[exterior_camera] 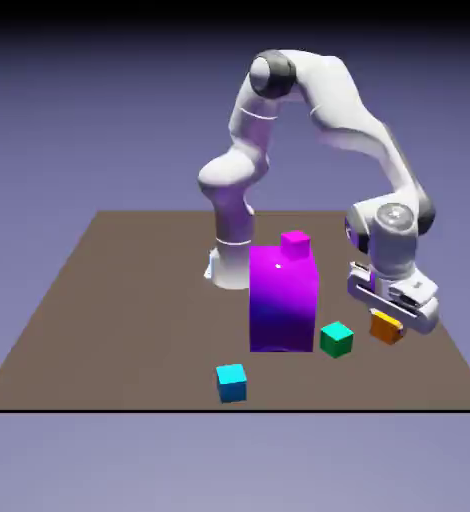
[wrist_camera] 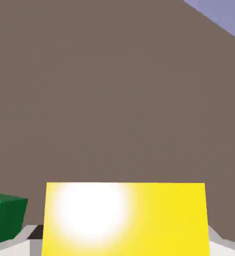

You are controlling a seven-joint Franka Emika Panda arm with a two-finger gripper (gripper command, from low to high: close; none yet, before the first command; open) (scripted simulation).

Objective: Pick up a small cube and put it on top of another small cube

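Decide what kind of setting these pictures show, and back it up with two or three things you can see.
Probably a simulated robotics test scene: a white robot arm on a bare brown table, plain-coloured blocks such as the cyan cube, and a featureless blue-violet backdrop.

A cube with a bright yellow face [wrist_camera: 164, 220] fills the lower middle, large and cut off by the bottom edge, a white glare washing over the left part of that face. The fingers [wrist_camera: 33, 245] show in pale grey at its left and right sides, closed on it, the left one with a dark patch. At the lower left, near the fingers and partly out of frame, sits a green cube [wrist_camera: 10, 217], one side dark green, another bright turquoise. Brown tabletop [wrist_camera: 109, 100] spreads behind, its edge slanting across the top right corner against a blue-violet backdrop [wrist_camera: 224, 15].
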